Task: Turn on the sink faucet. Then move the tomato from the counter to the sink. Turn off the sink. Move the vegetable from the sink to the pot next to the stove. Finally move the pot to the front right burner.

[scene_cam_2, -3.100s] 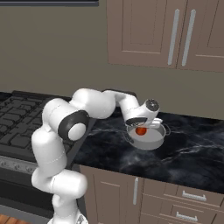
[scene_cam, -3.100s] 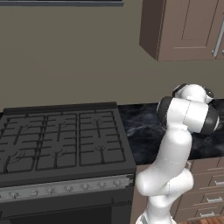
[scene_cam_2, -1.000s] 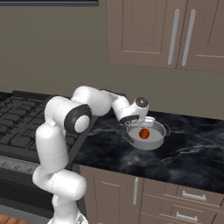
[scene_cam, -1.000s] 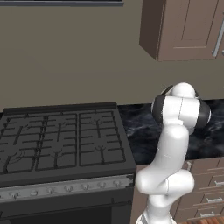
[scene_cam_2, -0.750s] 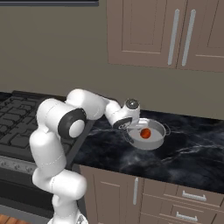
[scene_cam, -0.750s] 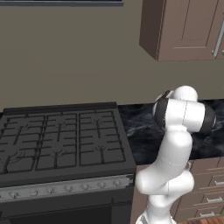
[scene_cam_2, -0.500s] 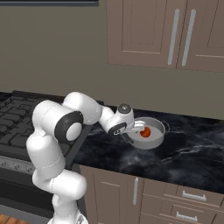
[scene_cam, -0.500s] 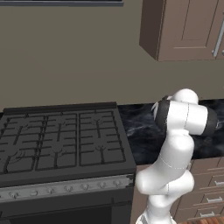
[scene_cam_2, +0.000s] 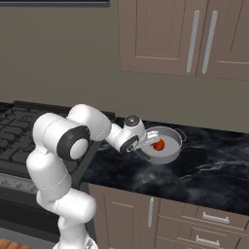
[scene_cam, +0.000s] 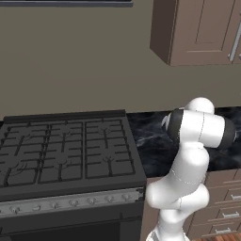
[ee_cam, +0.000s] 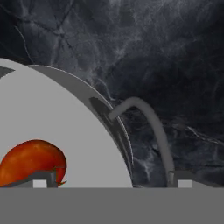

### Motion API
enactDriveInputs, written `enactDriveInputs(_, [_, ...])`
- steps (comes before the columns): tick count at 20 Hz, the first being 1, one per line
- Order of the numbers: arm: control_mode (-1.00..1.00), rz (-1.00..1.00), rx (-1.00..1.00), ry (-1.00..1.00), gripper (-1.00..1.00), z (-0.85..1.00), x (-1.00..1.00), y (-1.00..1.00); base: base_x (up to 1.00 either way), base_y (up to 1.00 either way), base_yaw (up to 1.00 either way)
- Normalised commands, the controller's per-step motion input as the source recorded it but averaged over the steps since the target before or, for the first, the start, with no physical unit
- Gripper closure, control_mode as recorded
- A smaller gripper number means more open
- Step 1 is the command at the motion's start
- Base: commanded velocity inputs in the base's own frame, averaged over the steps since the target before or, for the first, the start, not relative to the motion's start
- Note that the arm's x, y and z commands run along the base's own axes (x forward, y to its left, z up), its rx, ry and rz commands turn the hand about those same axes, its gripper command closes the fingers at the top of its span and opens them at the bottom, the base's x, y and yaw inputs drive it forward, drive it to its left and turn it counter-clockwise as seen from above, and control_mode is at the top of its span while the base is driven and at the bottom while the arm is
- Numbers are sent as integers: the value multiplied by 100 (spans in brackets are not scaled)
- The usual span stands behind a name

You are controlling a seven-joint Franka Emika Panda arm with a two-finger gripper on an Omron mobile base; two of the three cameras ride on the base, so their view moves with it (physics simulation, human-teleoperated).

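Lowered since the earlier frames, the gripper (scene_cam_2: 144, 148) now sits at the pot's (scene_cam_2: 165, 152) nine o'clock rim, fingers spread wide around its handle (ee_cam: 151, 127), holding nothing; the tomato (scene_cam_2: 158, 145) lies inside the pot on the counter (scene_cam_2: 204, 170); carrying it to the stove (scene_cam: 66, 155) looks next; no writing readable.

My left base camera looks down over the stove (scene_cam: 66, 155); my right one faces the tabletop (scene_cam_2: 204, 170). Both share the arm. The hand camera sits very near the pot (ee_cam: 65, 131).
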Motion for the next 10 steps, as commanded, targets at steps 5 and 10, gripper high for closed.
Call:
enactDriveInputs(5, [-100, -4, -3, 1, -100, 32, -2, 16, 0, 0, 0])
enactDriveInputs(10, [-100, -1, 0, 9, -100, 2, 0, 25, 0, 0, 0])
